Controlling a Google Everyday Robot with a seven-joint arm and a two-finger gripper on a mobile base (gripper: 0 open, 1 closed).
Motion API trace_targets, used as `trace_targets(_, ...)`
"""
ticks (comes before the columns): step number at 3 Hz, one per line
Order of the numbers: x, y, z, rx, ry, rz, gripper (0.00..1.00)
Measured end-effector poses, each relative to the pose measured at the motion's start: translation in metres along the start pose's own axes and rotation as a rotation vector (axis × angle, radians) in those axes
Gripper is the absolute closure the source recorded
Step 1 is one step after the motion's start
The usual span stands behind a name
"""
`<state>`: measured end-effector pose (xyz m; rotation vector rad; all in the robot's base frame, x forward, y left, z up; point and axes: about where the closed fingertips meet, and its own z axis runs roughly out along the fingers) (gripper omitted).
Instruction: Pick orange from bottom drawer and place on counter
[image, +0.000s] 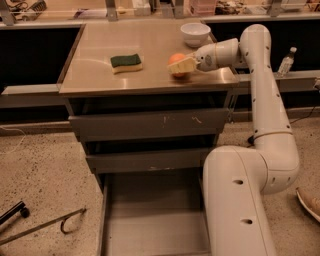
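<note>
Beige counter (95, 82) bears the round orange (175, 58), beside the open end effector (180, 66).

My gripper (178, 66) is cream-yellow on a white arm (262, 95), near the right edge of the glossy beige-tan counter (150, 42), against the plain bright orange (175, 57). Left of centre lies a sponge (126, 62), dark green over yellow. A white bowl (195, 34) sits by the back right corner. The bottom drawer (155, 220) is flat grey; the drawer fronts (145, 125) above are grey with pale scratches.
</note>
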<state>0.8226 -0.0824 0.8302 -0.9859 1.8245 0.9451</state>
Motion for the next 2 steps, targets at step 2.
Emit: trace_targets(2,0.0,0.0,0.0,0.0,0.0,0.0,0.0)
